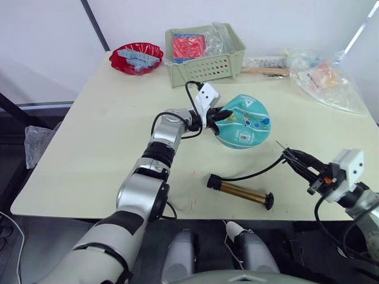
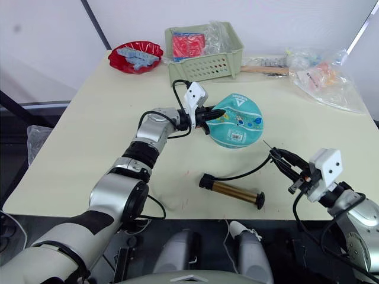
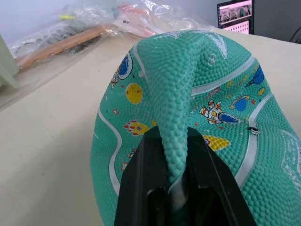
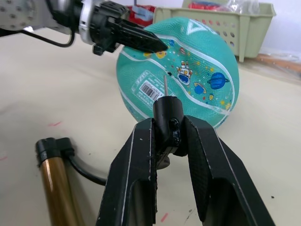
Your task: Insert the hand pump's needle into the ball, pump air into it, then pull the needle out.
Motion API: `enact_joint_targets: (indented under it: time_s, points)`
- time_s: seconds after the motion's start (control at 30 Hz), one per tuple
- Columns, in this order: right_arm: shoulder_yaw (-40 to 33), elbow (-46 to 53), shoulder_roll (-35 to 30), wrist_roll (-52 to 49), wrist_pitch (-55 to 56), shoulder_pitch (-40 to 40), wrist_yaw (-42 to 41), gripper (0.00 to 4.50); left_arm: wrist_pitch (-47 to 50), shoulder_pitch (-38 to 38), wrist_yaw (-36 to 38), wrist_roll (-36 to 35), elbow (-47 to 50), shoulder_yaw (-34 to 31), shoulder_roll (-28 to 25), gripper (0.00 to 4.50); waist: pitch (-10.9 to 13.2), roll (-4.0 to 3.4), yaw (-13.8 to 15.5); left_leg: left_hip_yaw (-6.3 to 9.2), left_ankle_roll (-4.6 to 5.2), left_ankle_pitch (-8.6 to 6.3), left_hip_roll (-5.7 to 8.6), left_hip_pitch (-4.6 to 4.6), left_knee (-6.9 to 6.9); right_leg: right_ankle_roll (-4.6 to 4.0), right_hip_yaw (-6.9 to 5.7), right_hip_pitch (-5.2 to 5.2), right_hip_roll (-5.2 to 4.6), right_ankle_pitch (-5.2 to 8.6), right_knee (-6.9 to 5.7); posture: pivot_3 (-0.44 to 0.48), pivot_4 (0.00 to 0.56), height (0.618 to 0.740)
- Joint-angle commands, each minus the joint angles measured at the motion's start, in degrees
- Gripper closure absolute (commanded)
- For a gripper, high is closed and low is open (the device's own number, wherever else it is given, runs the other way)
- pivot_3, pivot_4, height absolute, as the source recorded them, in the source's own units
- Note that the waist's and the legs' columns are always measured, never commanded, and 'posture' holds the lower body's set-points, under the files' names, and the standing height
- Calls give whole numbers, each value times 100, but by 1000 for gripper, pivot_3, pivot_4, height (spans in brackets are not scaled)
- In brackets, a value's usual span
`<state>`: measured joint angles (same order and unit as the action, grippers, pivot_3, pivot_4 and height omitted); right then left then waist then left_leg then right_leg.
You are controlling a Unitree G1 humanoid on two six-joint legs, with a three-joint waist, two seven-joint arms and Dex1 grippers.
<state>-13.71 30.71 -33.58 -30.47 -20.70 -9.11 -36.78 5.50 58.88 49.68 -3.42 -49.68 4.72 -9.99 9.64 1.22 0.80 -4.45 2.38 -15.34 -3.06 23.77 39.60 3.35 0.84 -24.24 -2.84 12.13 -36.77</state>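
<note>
Black right gripper (image 4: pixel 170 136) fingers clamp the small black fitting, its thin metal needle (image 4: pixel 166 86) aimed at the limp teal rubber ball (image 4: pixel 188 70) beyond, not yet inserted. Left gripper (image 3: pixel 175 188) pinches a ball fold. Bronze-gold hand pump (image 1: pixel 241 190) lies alongside; pumping remains.

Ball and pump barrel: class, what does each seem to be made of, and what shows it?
Ball: probably rubber, matte; its pebbled skin folds where the left gripper pinches it. Hand pump barrel: likely metal, given its glossy bronze-gold sheen, though coated plastic is possible.
</note>
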Motion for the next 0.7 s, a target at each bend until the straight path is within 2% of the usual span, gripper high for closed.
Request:
enact_joint_targets:
  time_s: [0.03,0.3,0.5,0.7]
  points:
    - [122,353,-287,-138,-983,571,495,4099,-102,-46,-128,61,455,80,54,4481,0,0,-8,-2,0,0,0,0,0,0,2,0,-1,0,0,0,150,738]
    - [370,-80,-923,-622,-2618,2192,500,4099,-370,-267,-258,321,512,310,48,4481,0,0,-1,2,1,0,0,4,6,0,-1,0,-1,-1,1,0,150,738]
    - [955,-708,-1525,-648,-3533,3532,42,4099,-540,-365,-313,416,521,412,89,4481,-1,0,6,3,1,0,0,6,6,0,-4,1,-2,-1,0,0,150,738]
    - [1660,-1198,-1926,-547,-3986,4515,-651,4099,-612,-394,-412,475,469,430,140,4481,-1,0,19,7,1,0,0,7,6,0,-8,1,-3,-1,2,0,150,738]
